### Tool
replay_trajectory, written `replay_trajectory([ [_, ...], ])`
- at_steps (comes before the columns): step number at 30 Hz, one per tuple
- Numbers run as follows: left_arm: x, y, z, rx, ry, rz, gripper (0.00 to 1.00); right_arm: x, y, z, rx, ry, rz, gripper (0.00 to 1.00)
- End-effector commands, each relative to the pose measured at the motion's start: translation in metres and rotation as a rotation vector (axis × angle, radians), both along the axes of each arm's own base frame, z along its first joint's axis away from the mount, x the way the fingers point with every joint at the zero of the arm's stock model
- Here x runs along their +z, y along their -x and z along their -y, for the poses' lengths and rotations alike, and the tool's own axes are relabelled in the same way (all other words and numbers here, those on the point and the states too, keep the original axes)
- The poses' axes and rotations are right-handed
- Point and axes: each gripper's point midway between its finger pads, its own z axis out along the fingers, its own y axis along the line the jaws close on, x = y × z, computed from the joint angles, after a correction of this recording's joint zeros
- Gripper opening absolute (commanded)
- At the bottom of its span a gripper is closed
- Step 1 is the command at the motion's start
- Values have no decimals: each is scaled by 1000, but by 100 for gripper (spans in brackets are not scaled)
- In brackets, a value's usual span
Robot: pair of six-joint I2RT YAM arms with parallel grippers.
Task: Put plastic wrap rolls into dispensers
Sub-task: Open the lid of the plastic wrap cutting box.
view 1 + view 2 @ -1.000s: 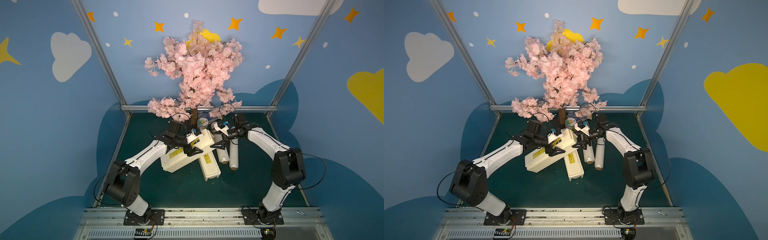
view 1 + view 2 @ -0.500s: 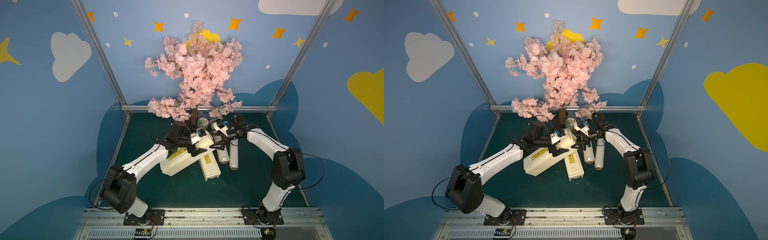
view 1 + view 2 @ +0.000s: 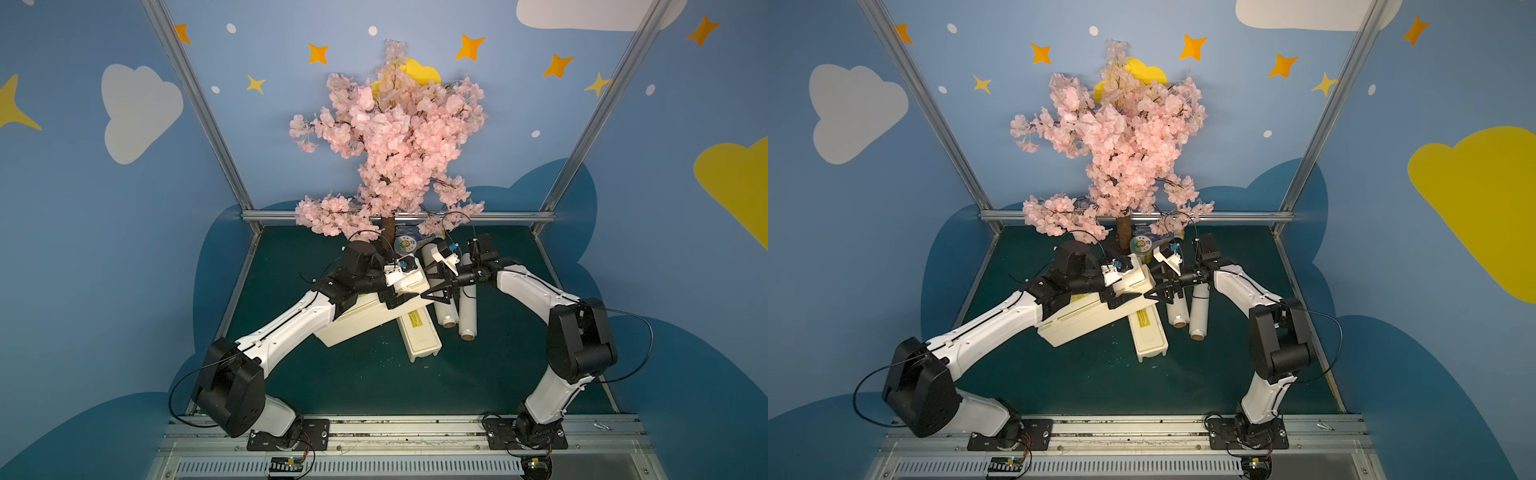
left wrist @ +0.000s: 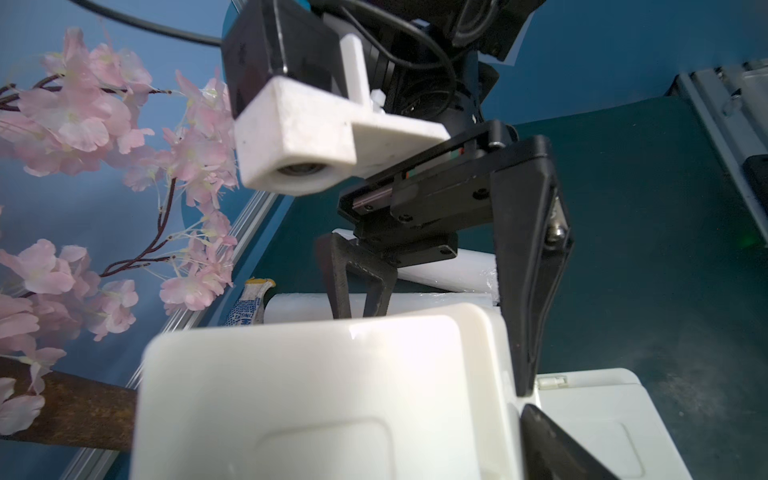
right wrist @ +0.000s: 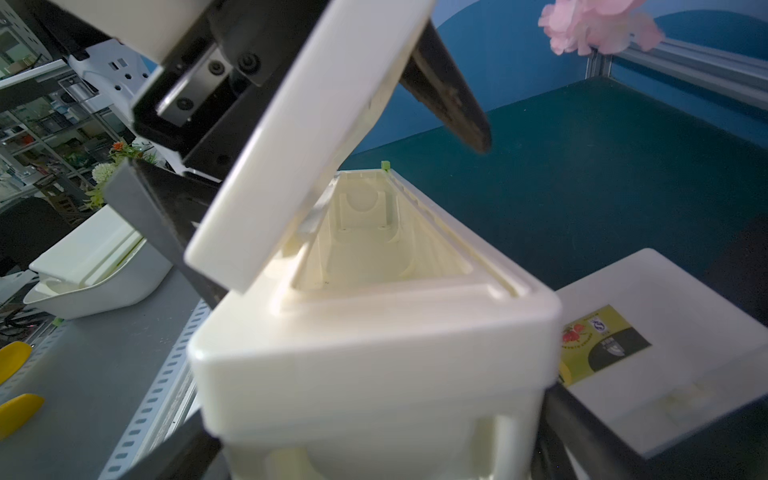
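Open dispenser (image 3: 357, 323): aslant at the centre of both top views on the green table (image 3: 374, 386), with lid (image 5: 299, 137) raised at an angle. Trough (image 5: 365, 253) showing only bare cream walls and ribs in the right wrist view.
Closed dispenser (image 3: 422, 340): just right of centre, lid down, yellow-and-black label (image 3: 415, 322) facing up. Contents unseen, far end tucked behind the open box.
Inner roll (image 3: 444, 311), outer roll (image 3: 467, 312): side by side on the table to the right of the closed box, outside both boxes, brown core ends toward the bottom of the frame.
Left gripper (image 5: 352, 223): unclenched, jaws wide, straddling the raised lid, with one finger under the lid's edge.
Right gripper (image 4: 440, 353): spread wide, fingers (image 5: 577, 436) flanking the open box's end. Grasping it or merely beside it, cannot tell.
Hidden: far ends of both rolls under the right gripper, and the open box's middle under the left arm.
Backdrop: green-and-white can (image 3: 404, 245) at the foot of a pink blossom tree (image 3: 395, 137), upper centre.
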Motion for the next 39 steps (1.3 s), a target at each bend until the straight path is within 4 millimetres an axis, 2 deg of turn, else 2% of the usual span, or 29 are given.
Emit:
replay_trajectory([
  [1, 27, -4, -1, -40, 75, -28, 100, 25, 30, 2, 92, -82, 3, 50],
  [3, 30, -3, -2, -62, 90, -66, 100, 27, 35, 4, 100, -89, 33, 50],
  [7, 25, -1, 0, -92, 54, -120, 100, 29, 40, 6, 100, -84, 99, 50],
  [12, 23, -12, -8, -72, 73, -160, 100, 26, 43, 10, 94, -59, 153, 50],
  [15, 28, -14, -11, -71, 83, -167, 100, 21, 39, 11, 77, -44, 133, 50],
  [18, 39, -14, -13, -64, 114, -112, 100, 19, 30, 12, 56, -61, 78, 48],
  [20, 40, -14, -12, -43, 104, -63, 100, 20, 21, 12, 34, -74, 51, 47],
  [24, 31, -13, -7, 41, 50, 32, 100, 21, 14, 14, 5, -61, 23, 47],
  [30, 16, 2, 3, 100, 15, 105, 100, 20, 7, 12, -19, -38, -41, 46],
  [39, -9, 26, 15, 125, -79, 85, 100, 20, 4, 11, -24, -39, -67, 46],
])
